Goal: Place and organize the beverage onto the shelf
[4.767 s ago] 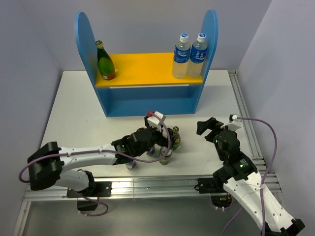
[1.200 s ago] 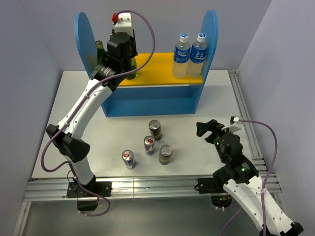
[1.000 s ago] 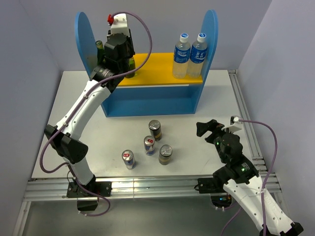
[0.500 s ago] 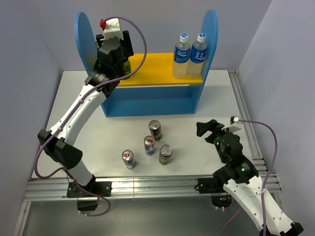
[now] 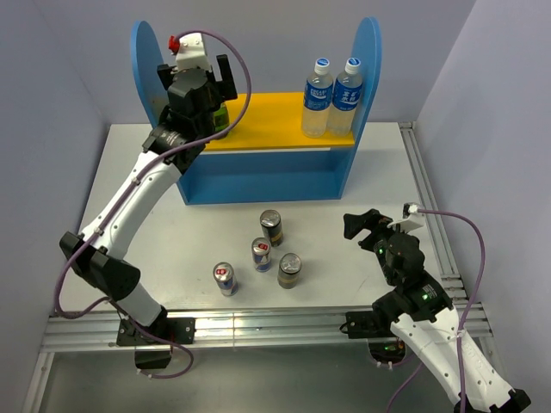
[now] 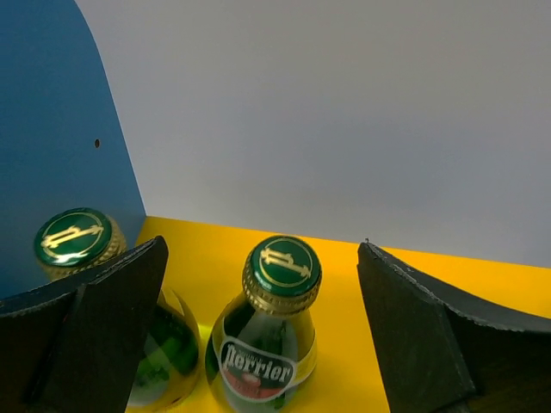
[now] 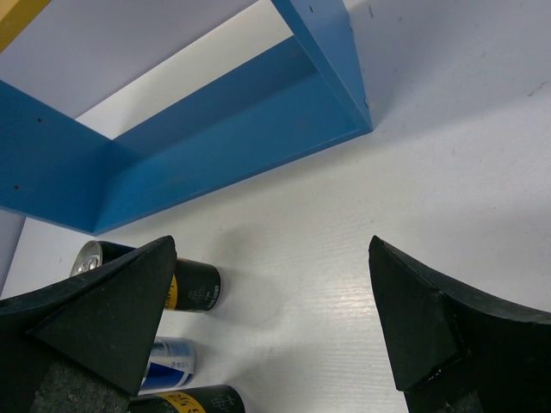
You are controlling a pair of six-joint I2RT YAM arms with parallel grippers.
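Observation:
Two dark-green glass bottles stand side by side at the left end of the shelf's yellow-orange upper board (image 5: 275,116). In the left wrist view one bottle (image 6: 271,344) stands between the jaws, untouched. The other bottle (image 6: 77,245) is next to the blue side panel, half behind the left finger. My left gripper (image 5: 196,96) is open above them and hides most of them in the top view. Two dark brown-gold cans (image 5: 272,226) (image 5: 289,269) and two blue-and-silver cans (image 5: 262,254) (image 5: 225,278) stand on the table. My right gripper (image 5: 362,222) is open and empty, right of the cans.
Two clear water bottles (image 5: 318,97) (image 5: 348,95) with blue labels stand at the right end of the upper board. The shelf's lower level (image 7: 215,146) shows in the right wrist view, along with a dark can (image 7: 194,284) and a blue can (image 7: 168,361).
My left arm carried the second green bottle from the table to the upper board, let it go beside the first, and its open gripper has drawn slightly left and back. The right arm has not moved.

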